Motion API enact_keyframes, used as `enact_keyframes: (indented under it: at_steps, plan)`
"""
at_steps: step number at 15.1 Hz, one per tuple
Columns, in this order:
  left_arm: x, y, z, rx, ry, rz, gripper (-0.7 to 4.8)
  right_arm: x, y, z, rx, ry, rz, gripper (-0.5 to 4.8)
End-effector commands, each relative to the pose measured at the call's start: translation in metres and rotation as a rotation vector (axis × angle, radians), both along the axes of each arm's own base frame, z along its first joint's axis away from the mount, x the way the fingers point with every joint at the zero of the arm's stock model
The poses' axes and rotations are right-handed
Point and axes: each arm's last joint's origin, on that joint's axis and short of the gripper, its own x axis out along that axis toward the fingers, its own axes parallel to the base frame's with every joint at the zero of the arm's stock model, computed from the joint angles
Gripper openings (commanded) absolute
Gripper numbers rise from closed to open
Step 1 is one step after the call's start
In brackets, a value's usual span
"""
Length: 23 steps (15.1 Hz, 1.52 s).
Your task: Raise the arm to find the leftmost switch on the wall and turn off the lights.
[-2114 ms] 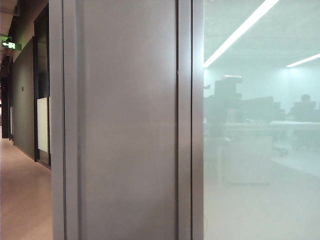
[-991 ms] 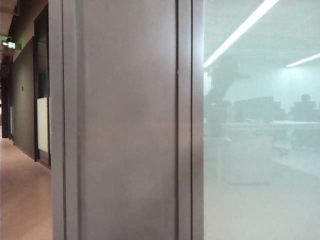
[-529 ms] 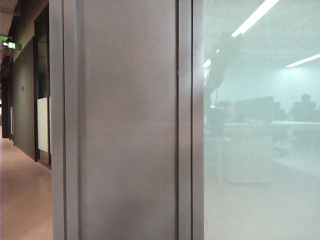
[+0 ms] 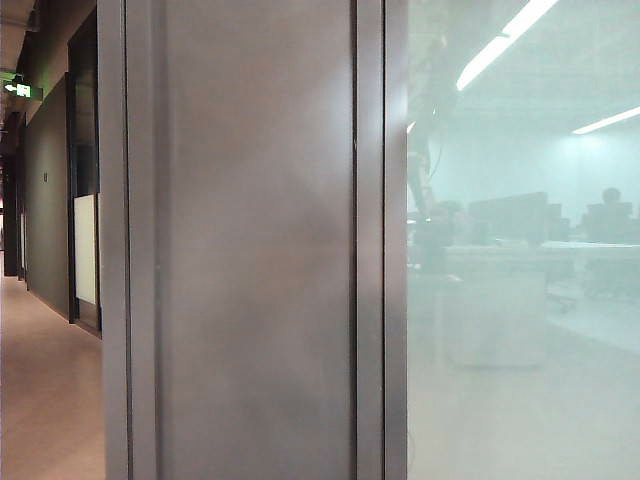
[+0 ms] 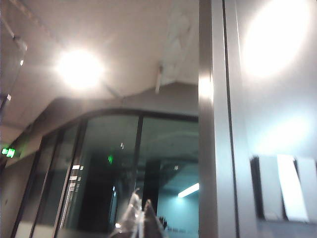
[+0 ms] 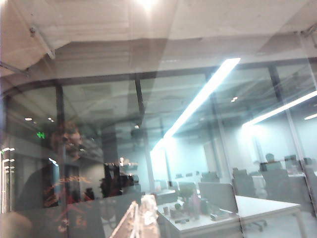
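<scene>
Hazy dark slim arm (image 4: 428, 120) with dangling cable; pale translucent tapered fingers (image 5: 141, 220), blurred, on both grippers.

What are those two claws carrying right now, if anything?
Nothing. The left gripper hangs in the air, aimed up beside the wall's switch panel; the right gripper faces the glass wall. Both look shut, fingertips together, empty.

You see the arm (image 4: 432, 110) as a dark hazy silhouette in pale teal frosted glass (image 4: 520, 380); grey metal pillar (image 4: 250, 260); white switches (image 5: 283, 187).
</scene>
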Motion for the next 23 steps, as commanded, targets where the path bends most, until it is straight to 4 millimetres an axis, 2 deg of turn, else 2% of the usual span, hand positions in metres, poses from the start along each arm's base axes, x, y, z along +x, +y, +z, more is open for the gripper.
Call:
enact_keyframes:
  at_steps: [1, 2, 4, 5, 8, 12, 13, 17, 19, 22, 23]
  plan:
    - [0.025, 0.001, 0.015, 0.002, -0.029, 0.001, -0.05, 0.033, 0.002, 0.025, -0.035, 0.015, 0.035, -0.01]
    - [0.036, 0.002, 0.019, 0.002, -0.019, 0.001, -0.06, 0.047, 0.004, 0.031, -0.077, 0.031, 0.087, -0.01]
    - [0.060, 0.002, 0.025, 0.022, 0.016, -0.021, -0.05, 0.070, 0.013, 0.046, -0.249, 0.041, 0.317, -0.01]
    - [0.071, 0.000, 0.026, 0.079, 0.036, -0.071, -0.06, 0.080, 0.021, 0.053, -0.420, 0.031, 0.521, -0.01]
    - [0.089, -0.003, 0.019, 0.172, 0.085, -0.153, -0.05, 0.087, 0.040, 0.057, -0.554, 0.003, 0.738, -0.01]
    - [0.096, -0.003, 0.019, 0.175, 0.047, -0.178, -0.05, 0.085, 0.044, 0.058, -0.561, -0.026, 0.751, -0.01]
    - [0.097, -0.003, 0.022, 0.146, 0.022, -0.241, -0.05, 0.085, 0.044, 0.059, -0.564, -0.036, 0.748, -0.01]
    - [0.117, -0.026, 0.053, 0.128, -0.027, -0.434, -0.06, 0.084, 0.045, 0.060, -0.567, -0.047, 0.753, -0.01]
    - [0.135, -0.051, 0.077, 0.154, -0.049, -0.546, -0.06, 0.084, 0.045, 0.060, -0.567, -0.047, 0.754, -0.01]
    - [0.158, -0.073, 0.104, 0.171, -0.045, -0.616, -0.05, 0.085, 0.046, 0.058, -0.569, -0.025, 0.770, 0.00]
    - [0.162, -0.075, 0.108, 0.168, -0.045, -0.615, -0.06, 0.085, 0.046, 0.058, -0.571, -0.021, 0.776, 0.00]
